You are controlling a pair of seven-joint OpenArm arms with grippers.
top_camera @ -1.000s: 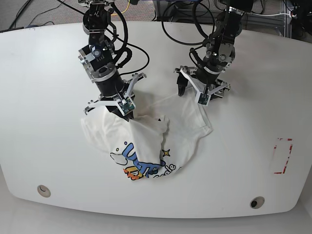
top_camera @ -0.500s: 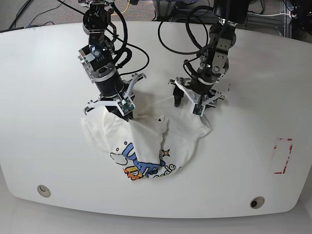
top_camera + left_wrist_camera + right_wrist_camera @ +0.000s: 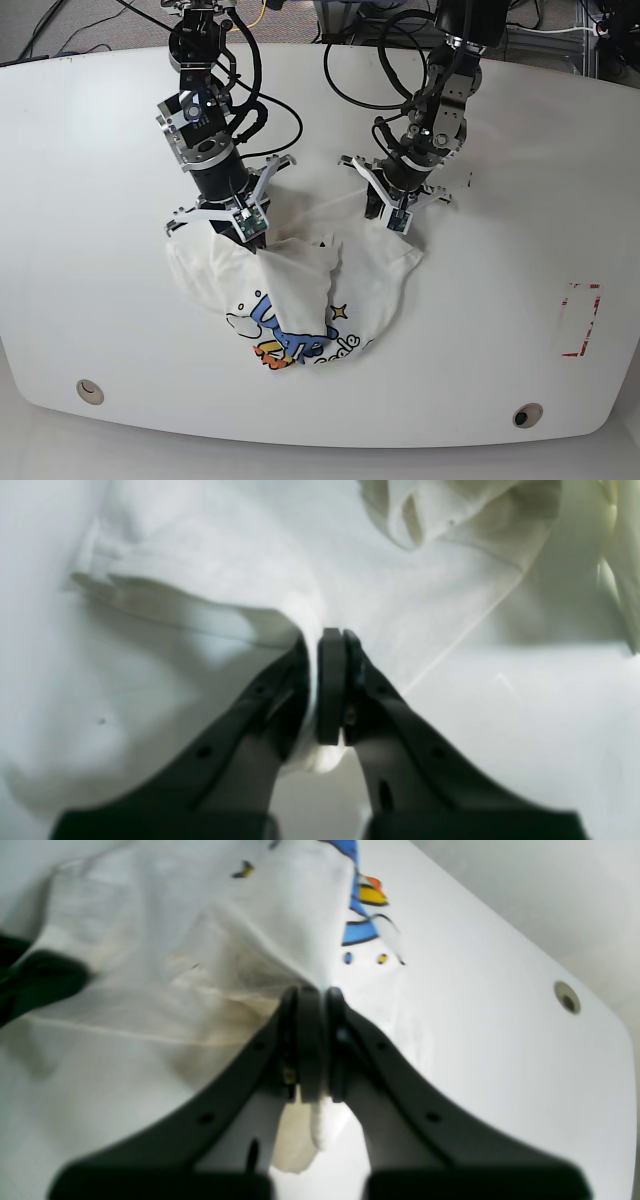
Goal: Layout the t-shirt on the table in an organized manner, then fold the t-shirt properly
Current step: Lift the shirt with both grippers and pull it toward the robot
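Left end effector: a second ago it hangs spread above the shirt's far right edge; now we see it down on the cloth, and in its wrist view the pads are pressed together with a ridge of white fabric pinched between them.
Right end effector: it keeps its pinch on the shirt's far left part; its wrist view shows the pads pressed together on a fold, a tail of cloth hanging below them.
Shirt: it lies crumpled near the middle of the surface, print facing up on the near side, the blue and yellow lettering partly buried under a fold. The right-hand lobe has drawn in a little toward the left end effector since the earlier view.
Surface: bare white all round the shirt, red mark far off to the right.
What changed: we go from one grip to two.
Meaning for the task: we judge the layout step is only starting; with both far edges pinched, we can lift and pull apart to spread the cloth.
Risk: we cannot tell whether each pinch holds a single layer; a bunched grip may leave the shirt twisted.
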